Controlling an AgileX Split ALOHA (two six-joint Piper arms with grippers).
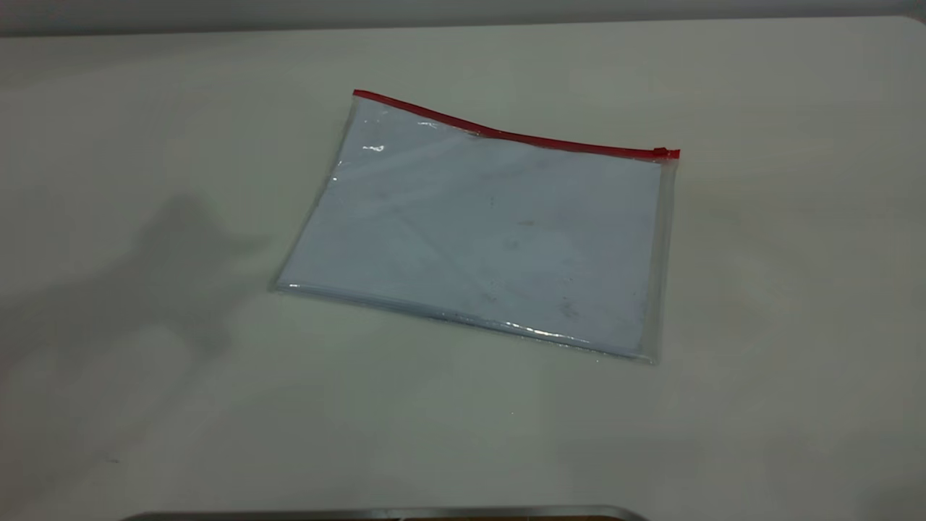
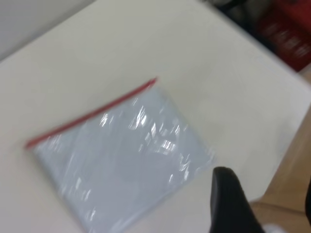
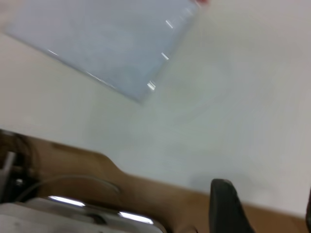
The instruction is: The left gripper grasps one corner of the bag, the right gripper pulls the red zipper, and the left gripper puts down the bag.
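Observation:
The bag (image 1: 492, 231) lies flat on the white table (image 1: 145, 108), a clear pouch with pale blue paper inside. The red zipper (image 1: 506, 134) runs along its far edge, with the slider tab (image 1: 660, 152) at the right end. Neither gripper shows in the exterior view. In the left wrist view the left gripper (image 2: 265, 179) is open and empty, high above the table's edge, apart from the bag (image 2: 121, 160) and its zipper (image 2: 92, 114). In the right wrist view the right gripper (image 3: 262, 189) is open and empty near the table's edge, far from the bag (image 3: 107, 39).
An arm's shadow (image 1: 181, 253) falls on the table left of the bag. A metal edge (image 1: 383, 514) shows at the front. Red crates (image 2: 286, 34) stand beyond the table. A metal base with cables (image 3: 73, 204) sits below the table's edge.

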